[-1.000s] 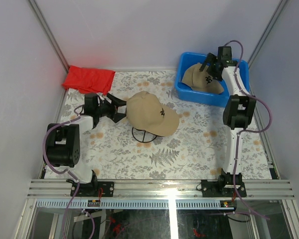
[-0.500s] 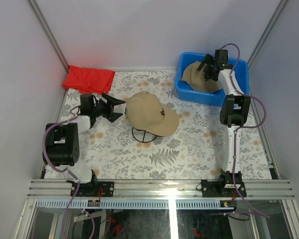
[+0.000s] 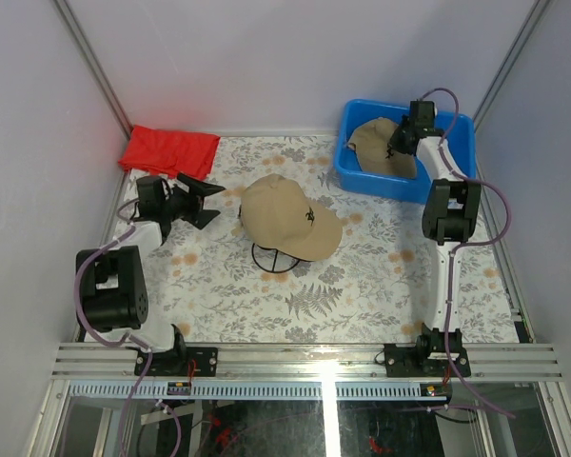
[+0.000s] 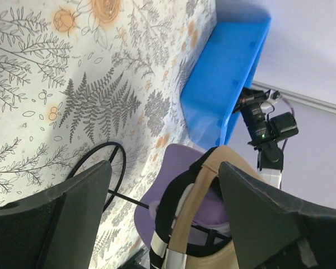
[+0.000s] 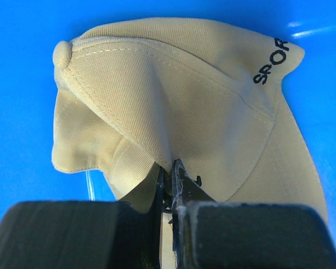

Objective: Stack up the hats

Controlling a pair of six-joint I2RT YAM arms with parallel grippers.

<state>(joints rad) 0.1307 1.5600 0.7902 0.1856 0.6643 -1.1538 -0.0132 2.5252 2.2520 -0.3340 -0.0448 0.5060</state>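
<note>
Your floral table (image 3: 362, 286) carries the blue bin (image 3: 379, 187) at its 1 o'clock corner. At the centre, a tan cap (image 3: 285, 214) sits on the wire stand (image 3: 271, 259). The second tan cap (image 5: 173, 101) lies in the bin, and your right gripper (image 5: 169, 169) is pinched tight on its crown fabric. Your left gripper (image 3: 213, 203) sits at the stand's 9 o'clock, jaws apart and holding nothing.

Only thing I can actually read is on the tan cap (image 5: 173, 101) in the blue bin (image 5: 22, 67): black letters "SPOR", the rest hidden past the cap's edge. The other cap (image 3: 285, 217), left of the bin, has a dark front logo, too small to read.
</note>
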